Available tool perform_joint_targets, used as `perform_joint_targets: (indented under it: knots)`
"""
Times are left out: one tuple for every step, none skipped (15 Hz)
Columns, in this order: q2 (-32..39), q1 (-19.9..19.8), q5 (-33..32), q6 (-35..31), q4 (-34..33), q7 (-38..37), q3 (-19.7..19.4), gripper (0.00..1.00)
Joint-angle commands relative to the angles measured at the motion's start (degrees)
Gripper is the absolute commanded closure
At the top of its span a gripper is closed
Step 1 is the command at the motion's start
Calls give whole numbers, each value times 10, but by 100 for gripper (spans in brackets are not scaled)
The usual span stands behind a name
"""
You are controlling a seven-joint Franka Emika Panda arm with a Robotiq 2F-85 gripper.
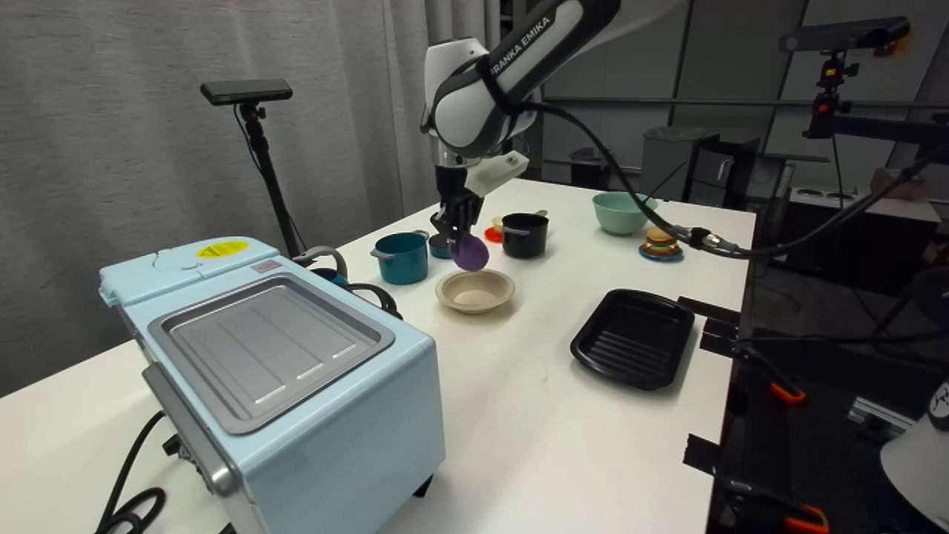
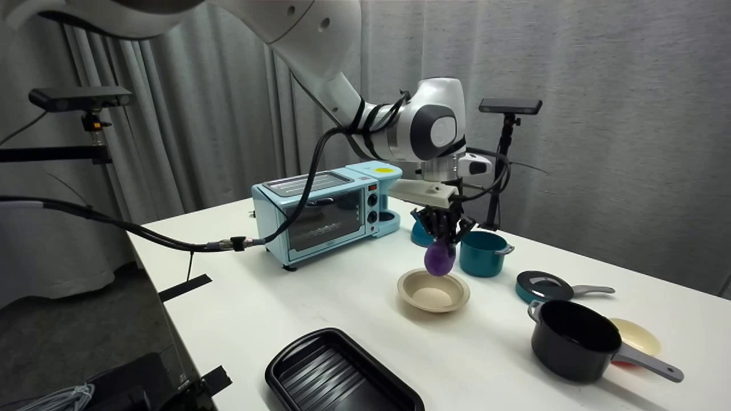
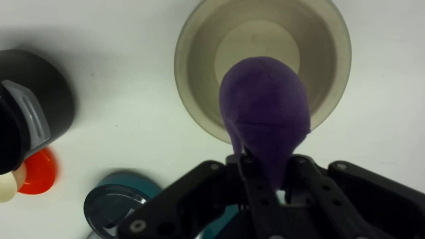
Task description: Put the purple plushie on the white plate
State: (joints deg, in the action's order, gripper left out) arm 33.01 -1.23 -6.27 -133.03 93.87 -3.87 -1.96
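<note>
Purple plushie (image 3: 264,96) is hanging over the plate (image 2: 431,298), looking off-centre toward its teal pot (image 2: 481,261) side; gripper (image 3: 269,162) is pinching the plushie's top. Good placing is probably calling for edging to the plate's middle, easing down until the plushie is nearly touching bottom, then letting go slowly, likely avoiding rolling. Wrist view is showing the plushie tapering into the grip, which neither exterior view is resolving; burger toy (image 1: 660,245), well apart from the plate, is appearing in an exterior view only.
</note>
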Motion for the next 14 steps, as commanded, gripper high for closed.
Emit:
perform_joint_targets:
  knots:
    - [42,11,3,0,-35,-17,-9,96]
    - [51,13,1,2,-38,-21,-10,96]
    - [58,14,1,4,-40,-24,-11,96]
    - [66,16,1,6,-42,-26,-12,96]
    - [72,17,0,9,-44,-29,-12,96]
    - [79,20,-1,8,-44,-34,-14,96]
    - [85,23,-3,7,-47,-40,-17,96]
    - [90,25,-5,8,-47,-46,-20,59]
    - [93,27,-5,10,-49,-49,-21,58]
    - [94,27,-4,12,-48,-51,-21,51]
    - [91,28,-4,13,-46,-52,-22,45]
    - [87,29,-4,12,-42,-52,-22,38]
    - [80,29,-4,10,-35,-54,-23,29]
    - [72,29,-5,7,-27,-53,-24,22]
